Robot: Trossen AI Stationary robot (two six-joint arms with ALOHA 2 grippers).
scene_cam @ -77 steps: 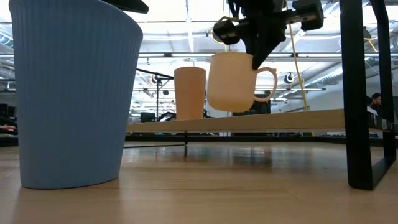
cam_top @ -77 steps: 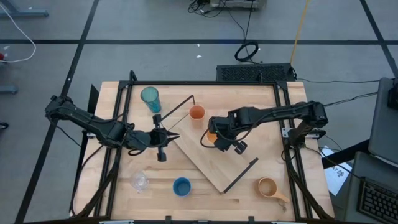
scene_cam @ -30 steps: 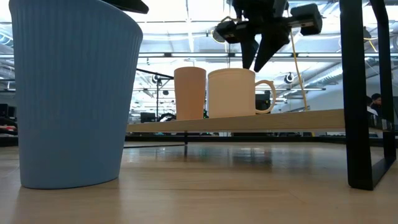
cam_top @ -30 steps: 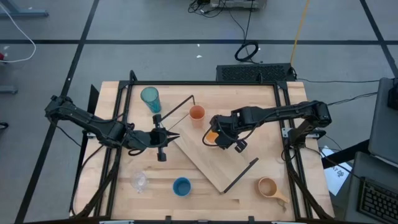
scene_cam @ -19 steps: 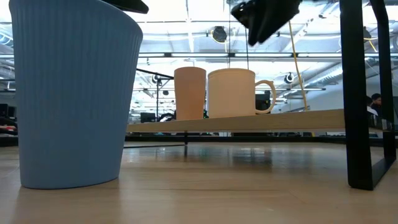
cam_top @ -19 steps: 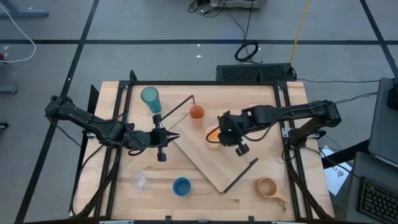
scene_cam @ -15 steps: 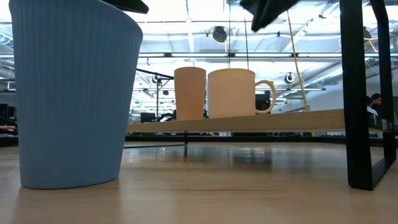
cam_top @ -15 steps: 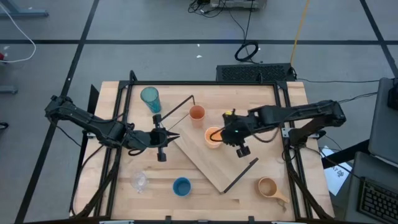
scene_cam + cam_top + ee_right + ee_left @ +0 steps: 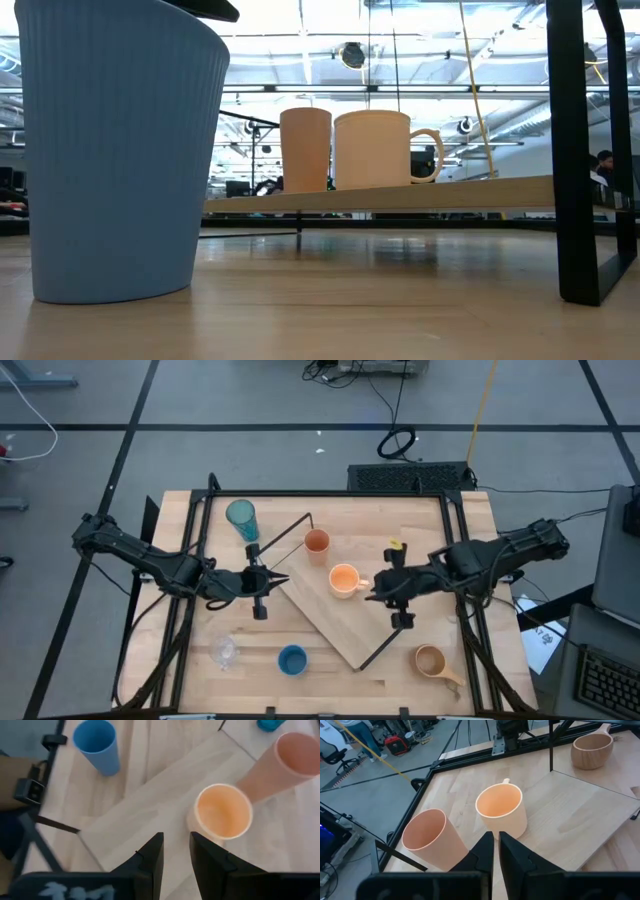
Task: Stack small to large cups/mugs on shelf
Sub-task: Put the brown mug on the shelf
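Two vessels, the small orange cup and orange handled mug, are stood side by side on the shelf.
Right gripper is held beside the mug, fingers apart, empty; left gripper, fingers together, is parked at the shelf's edge.

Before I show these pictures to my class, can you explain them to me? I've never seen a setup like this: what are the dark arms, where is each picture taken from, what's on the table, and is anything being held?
The dark shapes are two robot arms at a wooden table. One picture looks straight down, one looks level across the tabletop, and two come from cameras on the arms' wrists.

A long wooden shelf lies diagonally across the table. On it stand a small orange cup and an orange handled mug.

Off the shelf stand a teal tumbler, a clear glass, a short blue cup and a tan mug.

The left gripper waits at the shelf's edge, its fingers nearly together. The right gripper sits beside the orange mug, open. Neither holds anything.
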